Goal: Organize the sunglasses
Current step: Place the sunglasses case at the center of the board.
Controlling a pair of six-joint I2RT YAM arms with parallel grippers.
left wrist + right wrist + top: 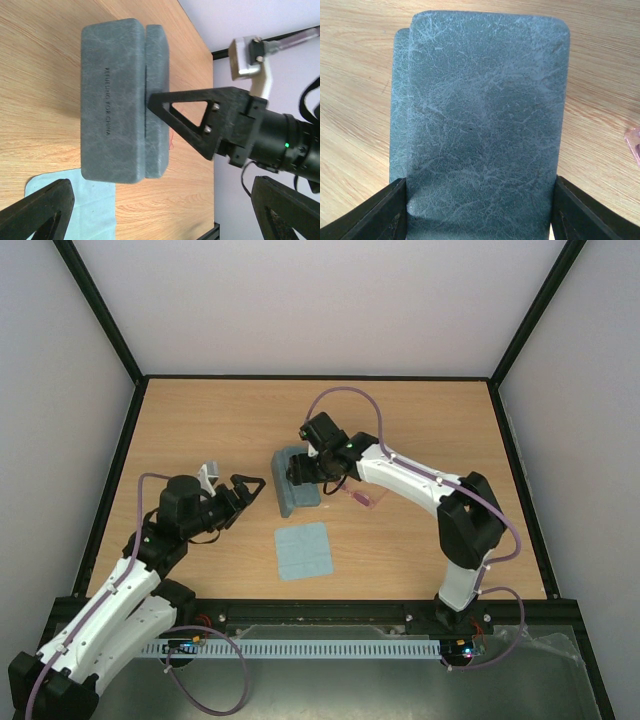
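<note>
The grey-blue case (296, 492) lies mid-table. My right gripper (302, 472) is on top of it, and in the right wrist view (480, 210) its fingers press both sides of the case (485, 115). The left wrist view shows one right finger (187, 112) against the case (112, 100) at its seam. The pink sunglasses (358, 498) lie on the table just right of the case; only a corner shows in the right wrist view (634, 142). My left gripper (243, 492) is open and empty, left of the case, fingers wide apart (162, 205).
A light blue square cloth (304, 550) lies flat in front of the case, also seen in the left wrist view (95, 210). Black frame rails (110, 480) border the wooden table (420, 430) on all sides, with white walls behind.
</note>
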